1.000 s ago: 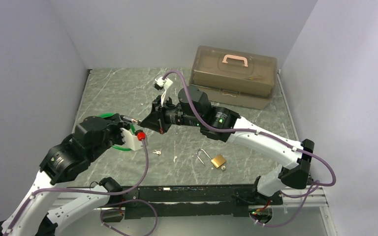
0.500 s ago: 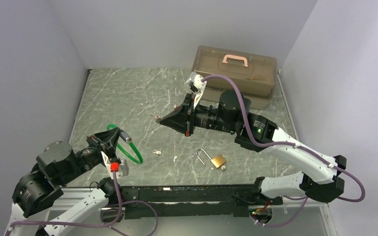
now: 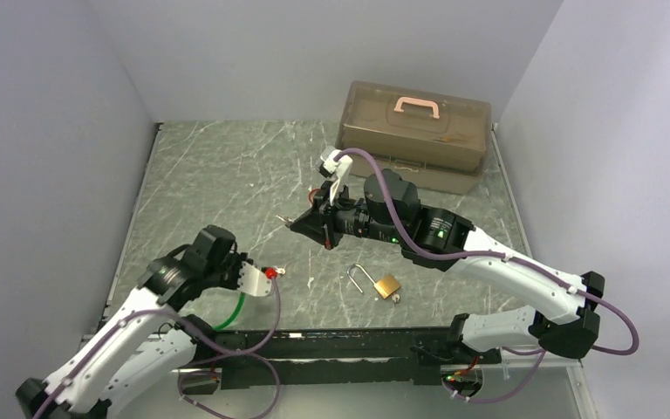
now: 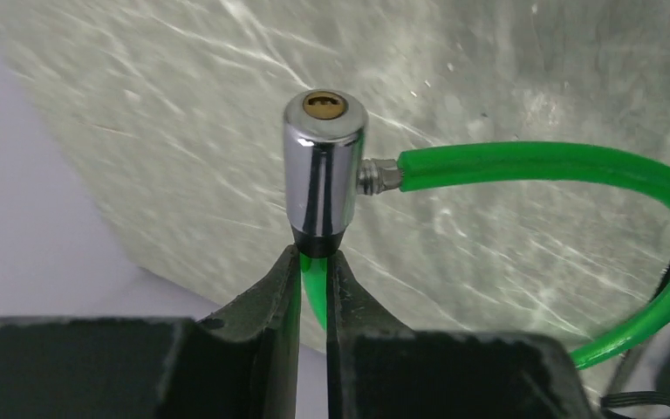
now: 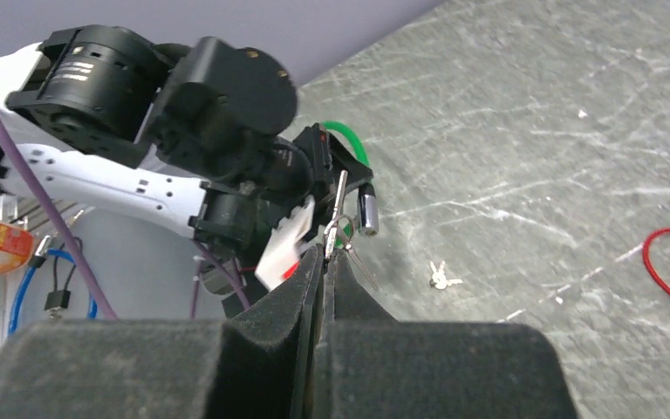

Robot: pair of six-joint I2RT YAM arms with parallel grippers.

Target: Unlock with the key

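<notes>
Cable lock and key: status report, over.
Left end effector shut on green cable lock, keyhole facing outward. Right end effector shut on key, tip short of the lock. Nothing seen blocking the gap.

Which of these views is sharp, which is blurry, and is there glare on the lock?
Left wrist view: the chrome lock cylinder is sharp with bright streaks of glare, the table behind it soft. Right wrist view: the fingers loom dark and blurred in front; the key is thin but readable. Top view: evenly lit, soft shadows, no strong glare.
</notes>
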